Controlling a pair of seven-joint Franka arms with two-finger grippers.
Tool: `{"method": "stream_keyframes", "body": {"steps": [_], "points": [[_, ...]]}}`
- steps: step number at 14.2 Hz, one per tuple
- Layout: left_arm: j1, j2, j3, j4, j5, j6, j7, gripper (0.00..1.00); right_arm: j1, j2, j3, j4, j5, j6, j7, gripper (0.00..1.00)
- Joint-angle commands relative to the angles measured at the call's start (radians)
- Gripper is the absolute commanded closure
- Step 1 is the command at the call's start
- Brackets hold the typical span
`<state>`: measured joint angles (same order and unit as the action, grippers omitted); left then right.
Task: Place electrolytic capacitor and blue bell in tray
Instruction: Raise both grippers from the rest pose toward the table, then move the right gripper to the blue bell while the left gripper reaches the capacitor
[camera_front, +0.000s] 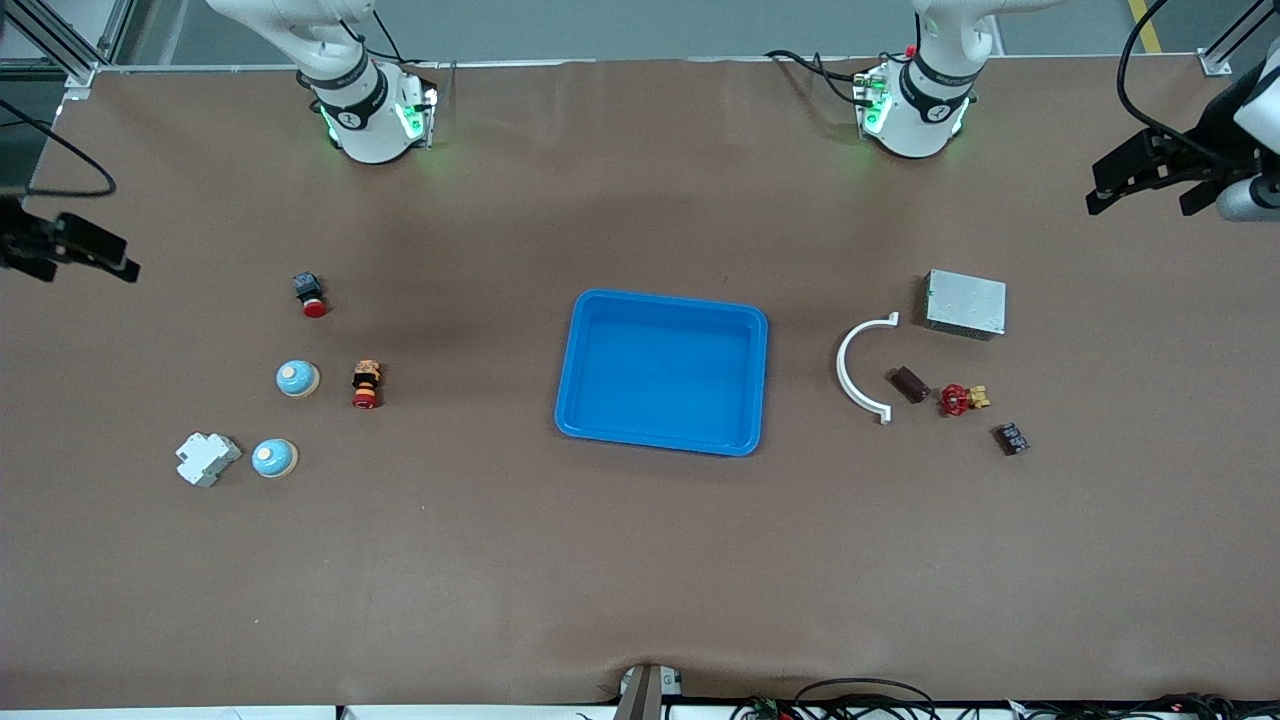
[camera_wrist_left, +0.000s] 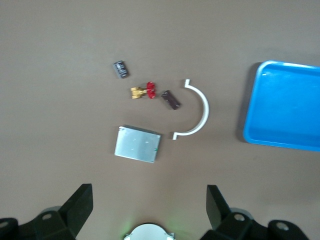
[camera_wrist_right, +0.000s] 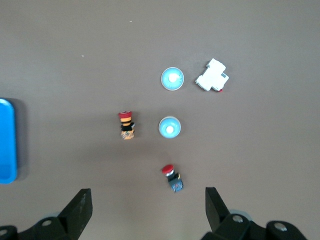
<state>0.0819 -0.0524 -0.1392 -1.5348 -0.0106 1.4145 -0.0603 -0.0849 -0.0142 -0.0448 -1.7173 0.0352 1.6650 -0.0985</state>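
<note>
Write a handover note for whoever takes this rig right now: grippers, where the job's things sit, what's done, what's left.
Left gripper: open, holding nothing, waiting up at its arm's end of the table.
Right gripper: open, holding nothing, up at its own end.
Tray: mid-table, nothing in it.
Two blue bells lie toward the right arm's end, beside the white block.
Likely capacitors, two dark cylinders, lie toward the left arm's end by the red valve.
Done: nothing. Left: both placements.
</note>
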Motion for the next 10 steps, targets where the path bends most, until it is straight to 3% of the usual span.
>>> {"method": "stream_keyframes", "body": {"steps": [1,4,10], "points": [[0.007,0.042,-0.002,-0.019,0.057,0.017,-0.007,0.00,-0.036,-0.027,0.009,-0.196,-0.011,0.181,-0.067,0.00],[0.044,0.039,0.000,-0.146,0.057,0.154,-0.007,0.00,-0.075,-0.026,0.011,-0.390,-0.008,0.416,-0.148,0.00],[0.090,0.045,-0.003,-0.387,0.057,0.450,-0.013,0.00,-0.079,0.017,0.011,-0.577,0.002,0.701,-0.148,0.00]]}}
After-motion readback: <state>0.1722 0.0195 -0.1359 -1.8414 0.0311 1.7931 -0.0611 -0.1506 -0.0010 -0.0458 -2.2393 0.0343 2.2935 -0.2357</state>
